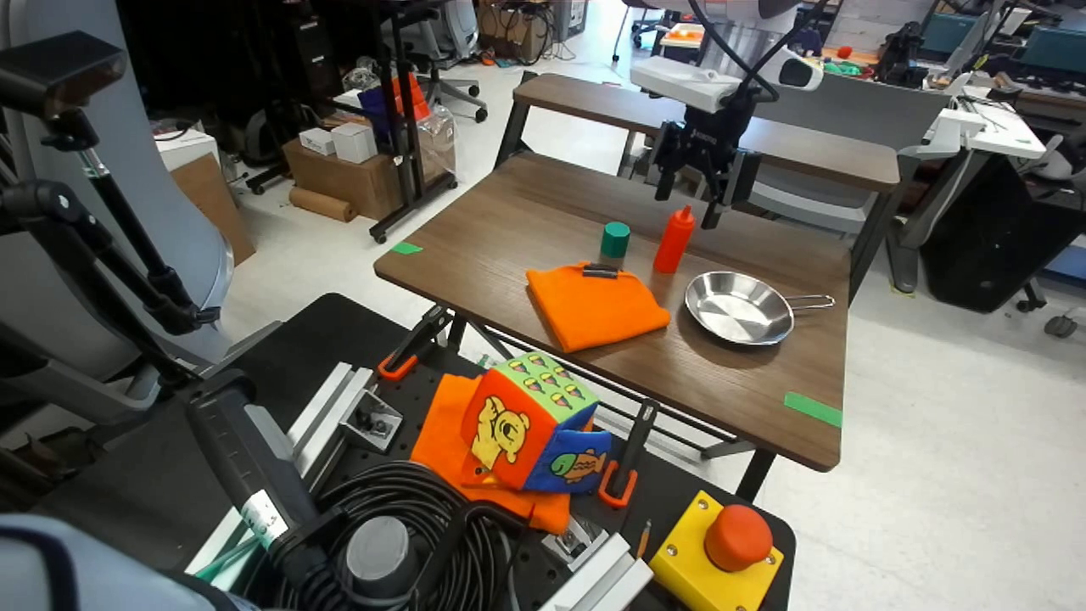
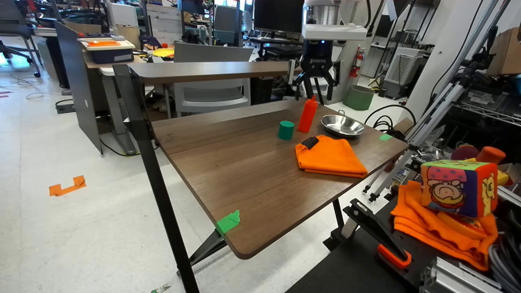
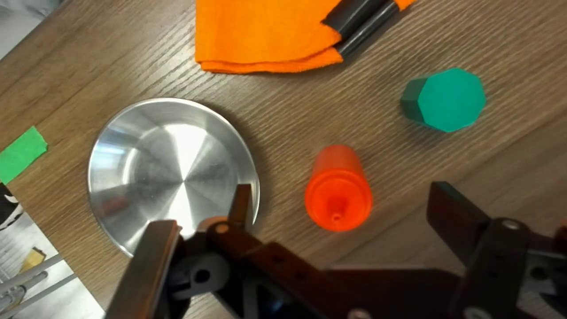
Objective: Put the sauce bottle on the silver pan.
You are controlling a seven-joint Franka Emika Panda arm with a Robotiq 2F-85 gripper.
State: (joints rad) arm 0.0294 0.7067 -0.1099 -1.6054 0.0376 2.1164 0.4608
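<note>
Wrist view: fingers (image 3: 456, 221) parted, empty, apparently to straddle the upright bottle (image 3: 339, 195); pan (image 3: 172, 173) nearer a short edge of the bench (image 3: 283, 110), presumably to receive it.

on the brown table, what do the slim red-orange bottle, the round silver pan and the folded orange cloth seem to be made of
Slim red-orange bottle: probably smooth plastic, judging by its even colour and moulded look.
Round silver pan: polished metal, judging by its mirror-like reflections; which metal is unclear.
Folded orange cloth: matte fabric, judging by its soft layered folds; fibre unclear.
</note>
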